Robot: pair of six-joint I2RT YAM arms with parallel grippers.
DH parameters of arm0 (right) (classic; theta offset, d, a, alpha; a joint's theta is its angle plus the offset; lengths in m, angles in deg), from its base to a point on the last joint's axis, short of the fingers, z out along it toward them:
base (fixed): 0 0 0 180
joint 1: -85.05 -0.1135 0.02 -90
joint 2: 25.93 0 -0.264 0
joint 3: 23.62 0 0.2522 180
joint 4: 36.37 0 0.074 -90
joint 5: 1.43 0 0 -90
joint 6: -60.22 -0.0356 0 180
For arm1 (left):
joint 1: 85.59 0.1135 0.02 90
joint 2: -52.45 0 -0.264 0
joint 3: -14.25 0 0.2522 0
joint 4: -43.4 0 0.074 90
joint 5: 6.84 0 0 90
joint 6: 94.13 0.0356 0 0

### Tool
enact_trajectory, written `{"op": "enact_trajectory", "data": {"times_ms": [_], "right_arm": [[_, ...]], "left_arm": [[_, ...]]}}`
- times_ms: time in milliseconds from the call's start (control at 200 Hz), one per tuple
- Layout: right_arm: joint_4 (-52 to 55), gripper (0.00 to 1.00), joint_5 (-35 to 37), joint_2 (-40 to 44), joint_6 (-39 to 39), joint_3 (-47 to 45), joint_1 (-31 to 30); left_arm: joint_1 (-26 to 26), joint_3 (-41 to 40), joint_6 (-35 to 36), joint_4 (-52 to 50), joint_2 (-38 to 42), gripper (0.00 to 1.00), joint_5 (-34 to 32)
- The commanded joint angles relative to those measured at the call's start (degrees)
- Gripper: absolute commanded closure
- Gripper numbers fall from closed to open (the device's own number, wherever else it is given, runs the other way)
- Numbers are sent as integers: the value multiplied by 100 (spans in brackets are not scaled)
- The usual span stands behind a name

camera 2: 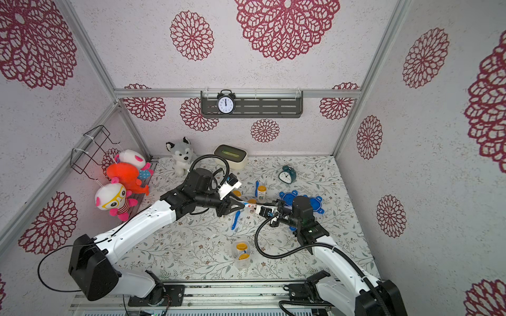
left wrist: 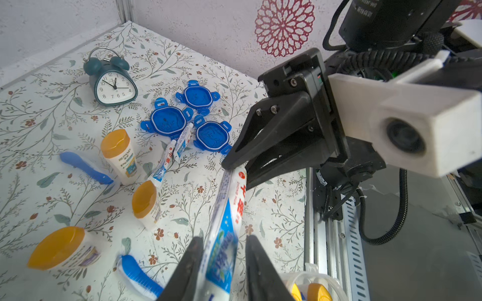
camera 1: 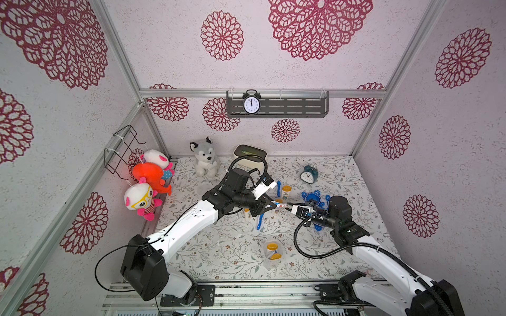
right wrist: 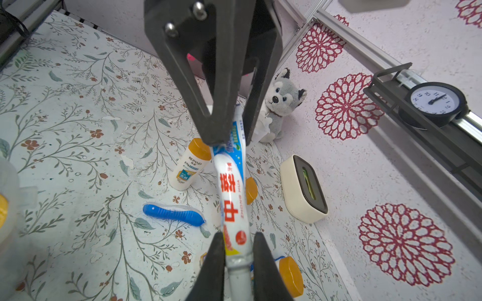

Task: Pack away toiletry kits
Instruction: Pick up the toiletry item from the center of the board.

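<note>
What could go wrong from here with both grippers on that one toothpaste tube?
1. The left gripper brackets the toothpaste tube with a gap showing beside one finger. If the right gripper releases first, the tube could drop among the bottles below.
2. With a gripper at each end, any pull apart or twist may bend or squeeze the soft tube.
3. The two grippers sit tip to tip, so a small misstep could knock them together.
</note>
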Motion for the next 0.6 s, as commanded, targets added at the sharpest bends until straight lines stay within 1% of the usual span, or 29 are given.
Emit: {"op": "enact_trajectory", "data": {"times_ms": [0,75,155,240,290,335,345,370,410,415,435,455,515,560,595], "right_arm": [[-367,82,-146,-16,59,233,-15],[-429,82,-77,-55,67,224,-14],[-486,82,16,-103,67,233,-12],[-673,76,234,-180,-13,218,-17],[-931,66,431,-225,-211,169,-13],[-1130,54,568,-239,-460,126,-14],[-1168,49,588,-237,-513,116,-14],[-1269,41,653,-231,-706,83,-14],[-1482,32,776,-181,-1143,6,-10],[-1501,30,800,-169,-1215,-8,-12],[-1635,15,921,-124,-1460,-60,-14],[-1740,7,1034,-78,-1774,-89,-14],[-1911,6,1533,81,-2809,-192,-14],[-1912,9,1777,193,-3506,-205,-9],[-1996,11,1894,229,-4235,-215,-9]], "left_arm": [[67,88,-9,28,2,80,207],[91,88,-47,44,10,88,216],[118,104,-67,53,-3,100,216],[155,112,-165,150,5,100,123],[170,84,-254,284,28,100,79],[184,81,-301,383,32,100,-27],[182,80,-314,408,36,100,-60],[192,79,-345,463,48,100,-144],[201,56,-401,606,79,100,-320],[201,54,-406,624,82,100,-355],[202,33,-445,715,107,100,-493],[202,2,-481,808,126,100,-618],[209,-135,-577,1214,217,100,-807],[202,-274,-678,1581,296,100,-927],[200,-359,-740,1844,344,100,-1032]]}}
